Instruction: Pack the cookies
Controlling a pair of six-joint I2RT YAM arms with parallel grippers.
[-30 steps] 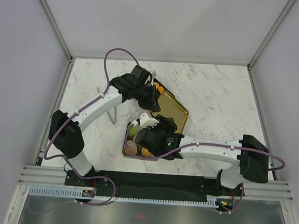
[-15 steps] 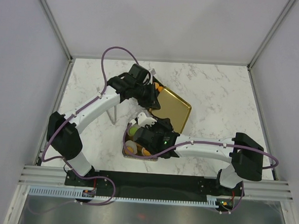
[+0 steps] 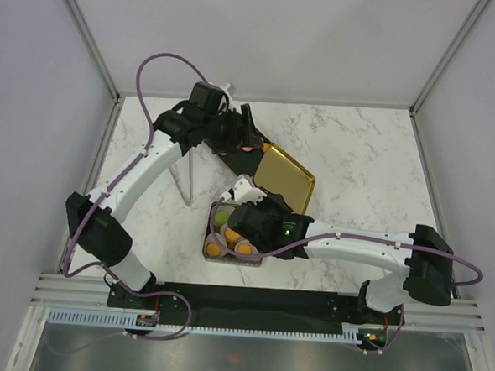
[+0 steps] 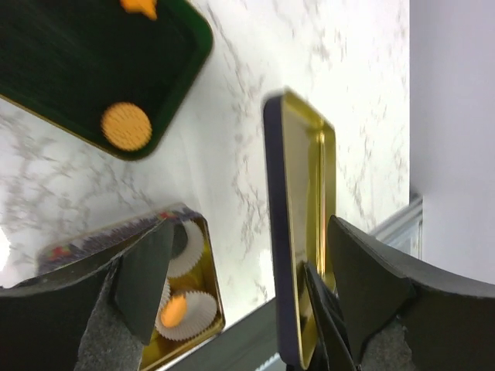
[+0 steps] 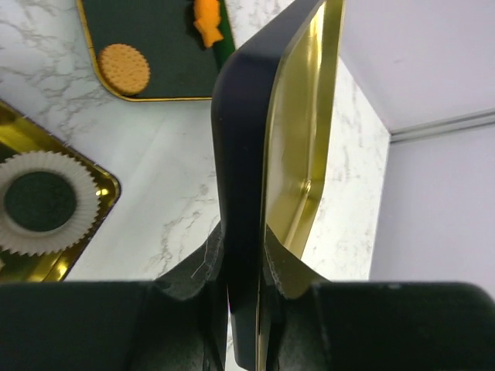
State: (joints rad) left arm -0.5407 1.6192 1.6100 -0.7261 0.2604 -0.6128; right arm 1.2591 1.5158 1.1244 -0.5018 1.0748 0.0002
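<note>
Edge-on in my right wrist view, the gold tin lid (image 5: 298, 131) stands upright with my right gripper (image 5: 249, 259) shut on its near rim. From above, the lid (image 3: 287, 178) lies just beyond the right gripper (image 3: 259, 199). My left gripper (image 3: 249, 133) is open over the dark tray (image 4: 46, 69), its fingers (image 4: 143, 278) apart from the lid (image 4: 302, 224). A round orange cookie (image 4: 126, 126) and a fish-shaped one (image 5: 207, 19) lie on the tray. The open tin (image 3: 210, 234) holds cookies (image 3: 215, 249) in white paper cups (image 4: 186, 305).
A thin metal post (image 3: 189, 182) stands left of the tin, under the left arm. Grey walls close the table in at left, right and back. The black base rail (image 3: 257, 302) runs along the near edge.
My left gripper has let go of the lid, opened, and drawn back toward the far left. My right gripper has shut on the lid's near rim and now holds it alone.
</note>
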